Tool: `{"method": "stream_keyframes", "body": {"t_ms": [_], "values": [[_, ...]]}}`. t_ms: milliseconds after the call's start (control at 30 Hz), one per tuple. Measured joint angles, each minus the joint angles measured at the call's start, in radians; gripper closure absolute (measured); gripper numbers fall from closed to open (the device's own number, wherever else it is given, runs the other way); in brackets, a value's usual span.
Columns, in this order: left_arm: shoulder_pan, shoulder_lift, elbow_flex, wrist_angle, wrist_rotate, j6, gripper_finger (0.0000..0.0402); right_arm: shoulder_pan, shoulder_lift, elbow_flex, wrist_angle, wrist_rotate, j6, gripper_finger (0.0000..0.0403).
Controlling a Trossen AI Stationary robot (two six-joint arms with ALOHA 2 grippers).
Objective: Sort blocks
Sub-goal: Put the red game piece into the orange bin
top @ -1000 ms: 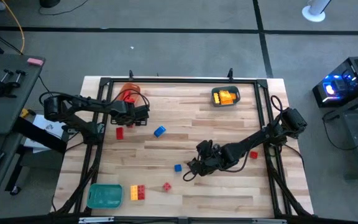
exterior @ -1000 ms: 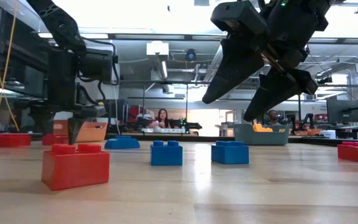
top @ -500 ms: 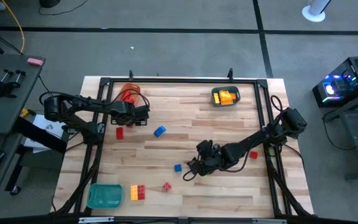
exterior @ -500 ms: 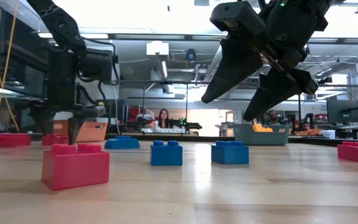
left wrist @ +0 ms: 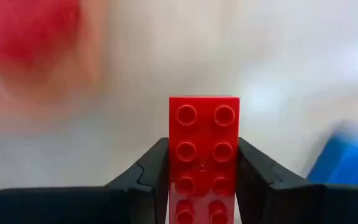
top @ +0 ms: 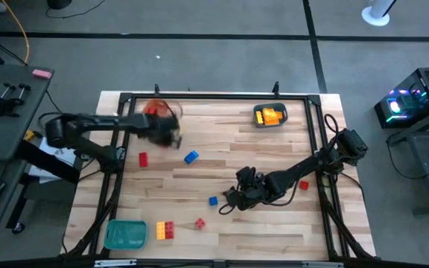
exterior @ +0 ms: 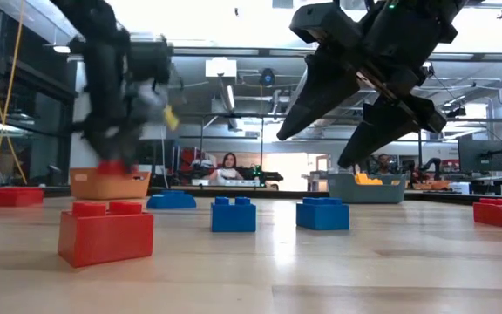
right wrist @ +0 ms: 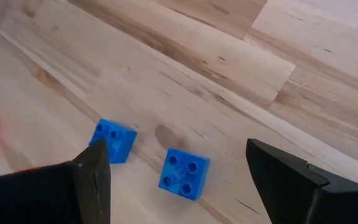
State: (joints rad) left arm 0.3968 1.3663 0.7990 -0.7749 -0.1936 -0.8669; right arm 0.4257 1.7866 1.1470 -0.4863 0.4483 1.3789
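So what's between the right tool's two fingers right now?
In the right wrist view the right tool is open over a small blue block on bare wood; a second blue block lies beside one finger.

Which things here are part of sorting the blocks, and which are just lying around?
Part of the job:
- red block gripped by the left gripper
- loose blue blocks below the open right gripper
- red and yellow blocks on the table
- orange tray, grey tray, green tray

Lying about:
- pink object on the side desk
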Motion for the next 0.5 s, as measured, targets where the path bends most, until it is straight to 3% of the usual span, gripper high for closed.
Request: {"method": "stream_keyframes", "body": {"t_ms": [267,500], "values": [[0.208,-0.086,0.143,-0.096,-0.23,0.247,0.0299,-0.034,0.0,0.0,0.045,-0.009,0.011,0.0145],[0.358,-0.005,0.142,-0.131,-0.189,0.409,0.0299,-0.055,0.0,0.0,0.109,-0.028,0.009,0.0145]]}}
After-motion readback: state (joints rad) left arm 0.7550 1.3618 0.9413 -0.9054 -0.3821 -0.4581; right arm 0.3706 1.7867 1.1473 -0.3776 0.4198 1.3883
